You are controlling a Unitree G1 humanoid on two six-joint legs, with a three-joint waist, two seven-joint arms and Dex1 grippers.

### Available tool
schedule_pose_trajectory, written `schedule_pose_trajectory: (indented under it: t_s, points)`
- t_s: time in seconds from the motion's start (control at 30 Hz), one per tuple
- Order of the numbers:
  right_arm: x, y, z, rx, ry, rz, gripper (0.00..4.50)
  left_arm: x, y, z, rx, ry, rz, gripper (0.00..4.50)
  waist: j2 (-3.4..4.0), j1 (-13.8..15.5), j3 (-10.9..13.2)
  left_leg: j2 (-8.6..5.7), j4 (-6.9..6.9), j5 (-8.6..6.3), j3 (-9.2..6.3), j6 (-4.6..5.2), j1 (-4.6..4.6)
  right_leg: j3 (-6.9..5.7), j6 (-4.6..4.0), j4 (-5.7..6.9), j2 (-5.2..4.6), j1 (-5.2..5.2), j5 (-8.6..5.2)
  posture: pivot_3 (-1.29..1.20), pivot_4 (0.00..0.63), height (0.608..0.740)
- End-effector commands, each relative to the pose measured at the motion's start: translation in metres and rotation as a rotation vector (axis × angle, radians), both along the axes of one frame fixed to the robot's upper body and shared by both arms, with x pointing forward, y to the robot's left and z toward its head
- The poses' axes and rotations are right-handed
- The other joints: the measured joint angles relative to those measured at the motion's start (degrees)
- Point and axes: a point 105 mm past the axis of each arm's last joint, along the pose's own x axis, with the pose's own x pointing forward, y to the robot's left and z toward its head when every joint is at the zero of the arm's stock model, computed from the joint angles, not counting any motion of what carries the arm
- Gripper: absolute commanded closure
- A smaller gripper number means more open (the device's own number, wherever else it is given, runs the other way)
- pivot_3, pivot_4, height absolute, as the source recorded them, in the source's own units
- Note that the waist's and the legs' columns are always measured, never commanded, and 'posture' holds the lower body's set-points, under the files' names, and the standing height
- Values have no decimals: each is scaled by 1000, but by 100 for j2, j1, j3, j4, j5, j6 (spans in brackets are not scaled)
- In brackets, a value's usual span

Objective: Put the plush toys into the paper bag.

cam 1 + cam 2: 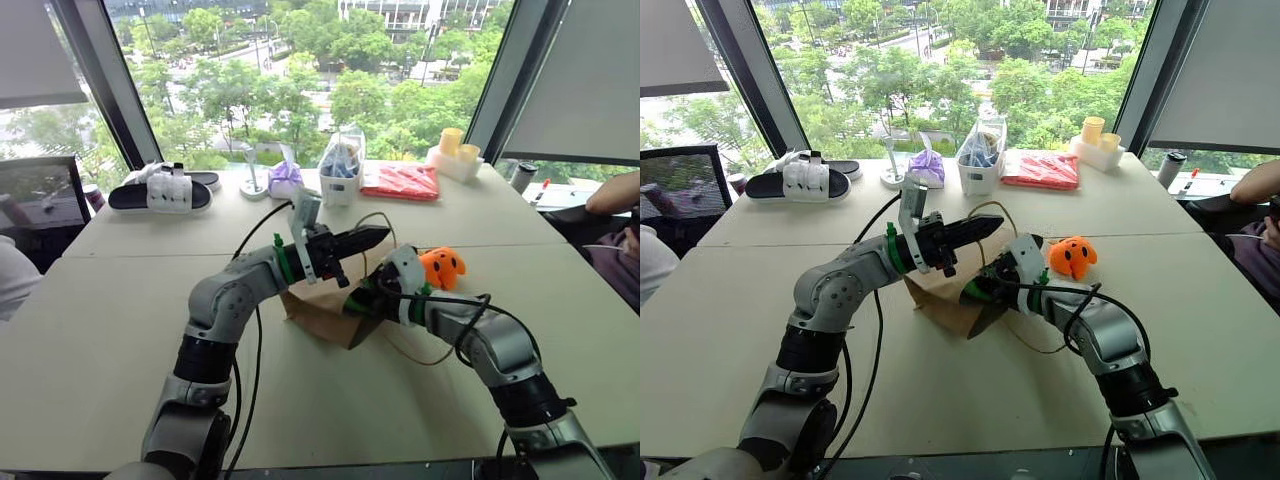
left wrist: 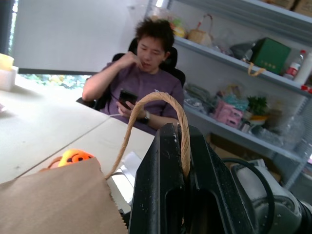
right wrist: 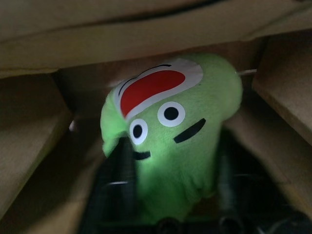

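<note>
The left gripper (image 1: 372, 237) is pinched shut on the cord handle (image 2: 165, 105) of the paper bag (image 1: 325, 312), lifting that side so the mouth gapes. The right gripper (image 1: 365, 296) reaches into that mouth with the green toy (image 3: 173, 141) between its fingers; whether they grip it or have let go, I cannot tell. The orange toy (image 1: 441, 267) sits on the table (image 1: 110, 330) just beside the bag, beyond the right gripper, likely next.

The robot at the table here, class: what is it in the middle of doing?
It is bagging plush toys. The left gripper is shut on a cord handle of the paper bag, holding it up. The right gripper reaches into the bag's mouth with the green toy between its fingers. The orange toy lies on the table beside the bag.
</note>
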Motion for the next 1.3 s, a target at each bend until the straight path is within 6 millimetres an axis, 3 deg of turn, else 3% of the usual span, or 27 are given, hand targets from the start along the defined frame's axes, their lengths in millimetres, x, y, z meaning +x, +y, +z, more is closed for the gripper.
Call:
schedule_pose_trajectory:
  t_s: [0.03,0.07,0.2,0.33,0.47,0.53,0.6,0.67,0.83,0.97,1.0,1.1,1.3]
  points:
    - [0,-1,14,6,-61,14,467,-1,4,11,-30,-26,12,4500,0,-4,0,0,-1,0,0,0,0,0,0,0,0,0,0,0,150,740]
    - [-1,-2,14,3,-64,12,51,0,4,10,-29,-26,12,4500,0,-7,0,0,-1,0,0,0,0,0,0,1,0,-1,0,0,150,740]
    - [-19,-19,31,37,-102,31,51,2,2,3,-2,-20,23,4500,0,14,0,0,-2,0,0,1,0,0,0,2,0,-1,0,0,150,740]
    - [-56,-48,65,212,-109,52,51,7,3,-4,14,-7,45,4500,-1,19,1,-1,-1,-8,-2,13,-2,0,0,-5,0,4,0,0,150,740]
    - [-73,-67,81,303,-104,37,51,9,3,-6,13,0,47,4500,0,-5,0,1,0,-18,1,32,5,0,0,-3,1,9,0,0,150,740]
    - [-60,-103,87,320,-157,-120,51,7,1,-8,17,7,33,4500,0,-1,1,2,-1,-19,0,34,6,0,0,0,2,9,0,0,150,740]
    - [-26,-135,81,280,-203,-342,51,6,1,-8,19,9,27,4500,-2,-12,0,2,4,-19,4,34,9,1,-1,1,2,14,1,0,150,740]
    - [2,-148,67,195,-203,-480,51,5,0,-8,20,9,26,4500,-1,-28,0,1,6,-19,17,34,11,12,-3,0,2,13,2,0,150,740]
    - [56,-143,33,-45,-175,-572,51,3,3,-9,21,9,43,4500,2,-57,-2,4,-2,-1,17,4,11,17,-5,13,6,-4,3,0,150,740]
    - [79,-143,2,-284,-113,-567,51,4,6,-9,22,9,64,4500,3,-42,-2,5,-12,6,23,-9,3,24,-5,8,6,-17,3,0,150,740]
    - [83,-143,-1,-227,-78,-592,51,4,7,-9,23,8,71,4500,3,-21,-2,4,-12,6,20,-9,0,24,-5,5,6,-15,3,0,150,740]
    - [90,-147,-11,-235,-36,-626,912,5,12,-8,25,-1,97,4500,3,-20,-1,2,-12,6,18,-9,-4,25,-5,-4,5,-12,3,0,150,740]
    - [90,-150,-16,-238,-35,-625,3856,9,18,-7,17,3,131,4500,3,-34,-2,1,-6,6,16,-9,7,25,-5,-5,6,5,3,0,150,740]
